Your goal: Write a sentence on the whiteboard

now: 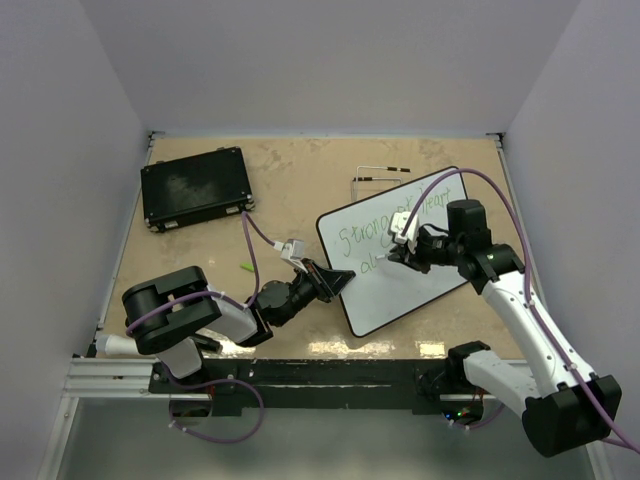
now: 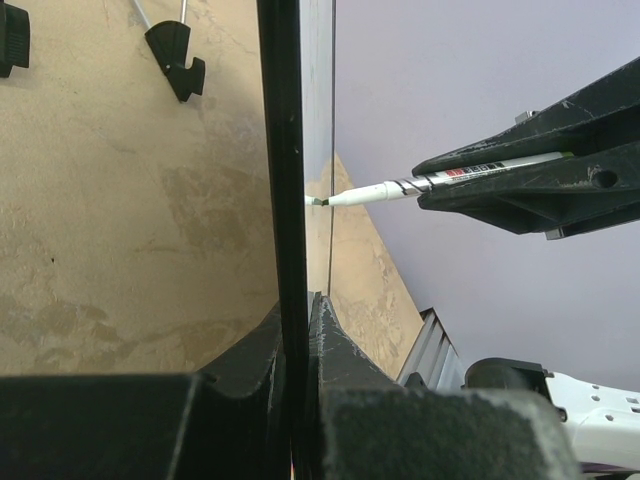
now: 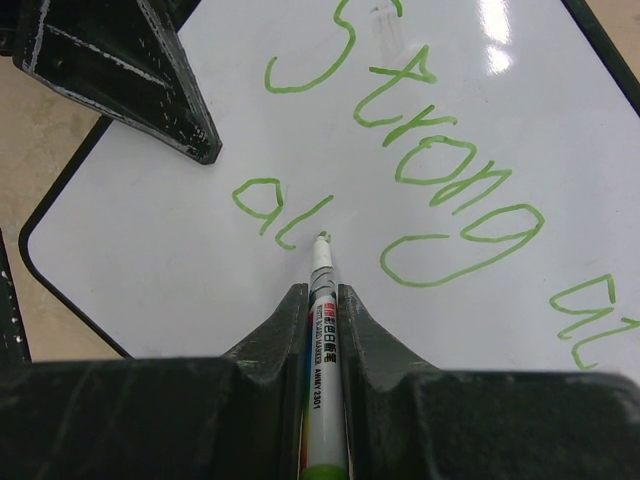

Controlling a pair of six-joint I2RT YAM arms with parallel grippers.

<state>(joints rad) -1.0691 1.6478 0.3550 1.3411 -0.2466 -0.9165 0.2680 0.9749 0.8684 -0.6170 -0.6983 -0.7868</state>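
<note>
The right gripper (image 3: 320, 295) is closed to a narrow slot around a green marker (image 3: 323, 340), whose tip meets the whiteboard (image 3: 150, 260) just ahead of the fingertips. The sentence (image 3: 430, 170) spreads beyond that tip, with "Strong" ahead and to the right and "al" of line 2 just left. The left gripper (image 2: 298, 325) pinches the board's rim between its 2 fingers. The board looks stiff, light and glossy, and likely to slide under pen pressure, so the rim is the sensible hold. The slim marker wants gripping mid-barrel.
</note>
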